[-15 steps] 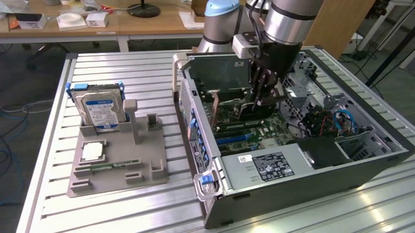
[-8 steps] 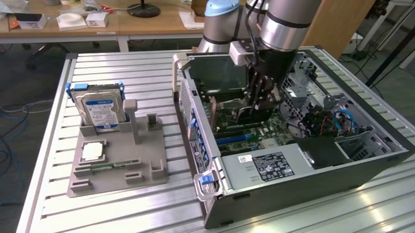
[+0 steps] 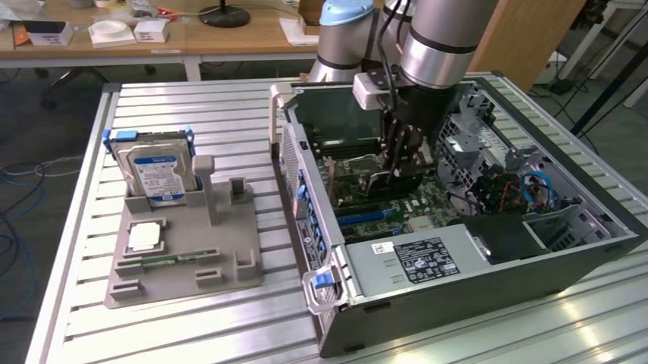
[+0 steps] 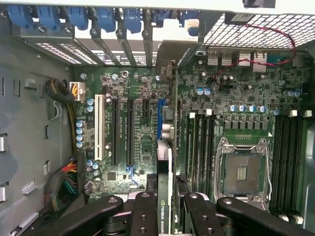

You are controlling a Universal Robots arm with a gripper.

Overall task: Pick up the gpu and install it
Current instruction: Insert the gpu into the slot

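Observation:
My gripper [image 3: 405, 152] reaches down inside the open computer case [image 3: 335, 303] and is shut on the gpu [image 3: 393, 180], a dark card held on edge above the motherboard. In the wrist view the gpu [image 4: 164, 167] shows edge-on between my black fingers [image 4: 143, 211], running from the gripper [image 4: 167, 206] toward the case's rear slots. Its silvery bracket [image 4: 170, 59] lies by the rear slot openings. The card lines up along the blue expansion slot [image 4: 161, 115]. I cannot tell whether it is seated in the slot.
On the exterior view's left, a grey holder [image 3: 182, 265] carries a blue-labelled hard drive [image 3: 152, 171], a silver chip [image 3: 145, 236] and a green memory stick [image 3: 177, 259]. Inside the case are the CPU socket [image 4: 241, 172], memory slots [image 4: 288, 162], cable bundles [image 4: 66, 182] and a drive cage [image 3: 476, 144].

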